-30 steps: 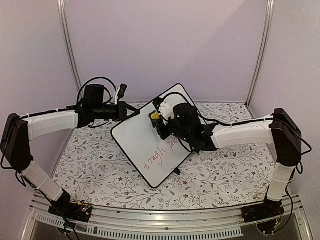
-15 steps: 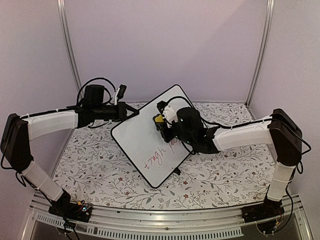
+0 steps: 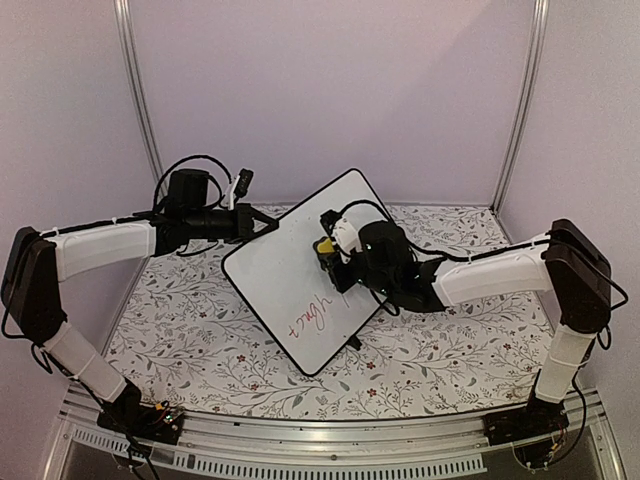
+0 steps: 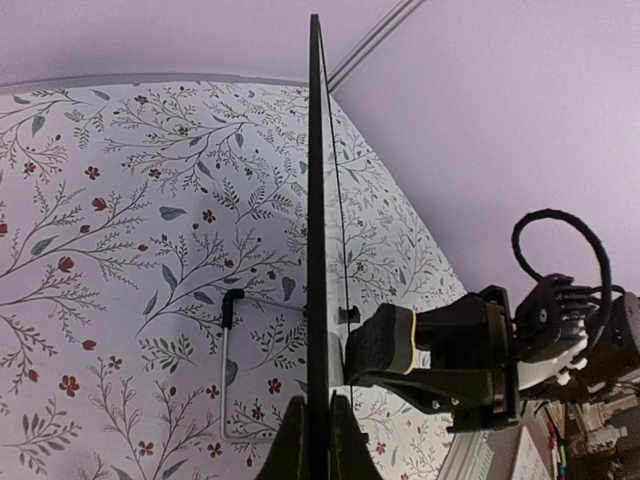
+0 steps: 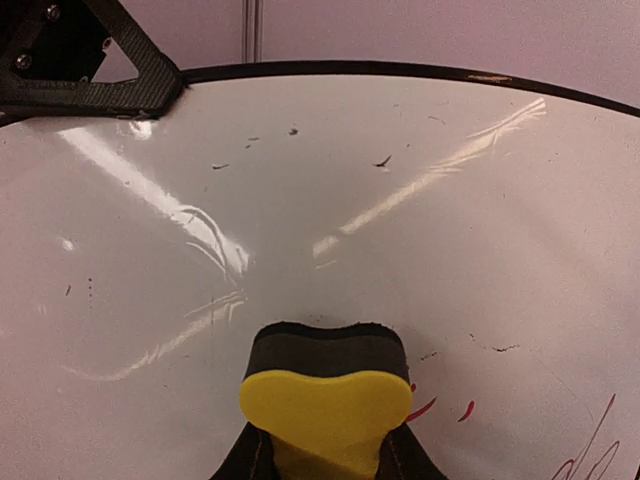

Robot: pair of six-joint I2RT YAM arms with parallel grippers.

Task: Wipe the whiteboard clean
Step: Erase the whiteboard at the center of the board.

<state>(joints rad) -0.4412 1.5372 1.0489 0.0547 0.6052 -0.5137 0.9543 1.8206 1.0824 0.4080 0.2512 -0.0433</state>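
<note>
Board: the large white rectangular whiteboard with a thin black frame [image 3: 272,272] stands tilted mid-table, between your two arms.
Left gripper [image 3: 268,226]: clamped on the board's upper-left edge. Hold that pinch firm as a brace.
Right gripper [image 3: 330,256]: closed on a yellow-and-black foam eraser [image 3: 324,245], its dark pad flat against the board's face.
Stroke: sweep down over the red and dark handwriting [image 3: 312,314] near the lower corner. Press lightly so the board does not tip back.
Surface: flower-printed tablecloth [image 3: 200,340].
Room: plain lilac walls [image 3: 330,90], metal corner posts [image 3: 137,90].
</note>
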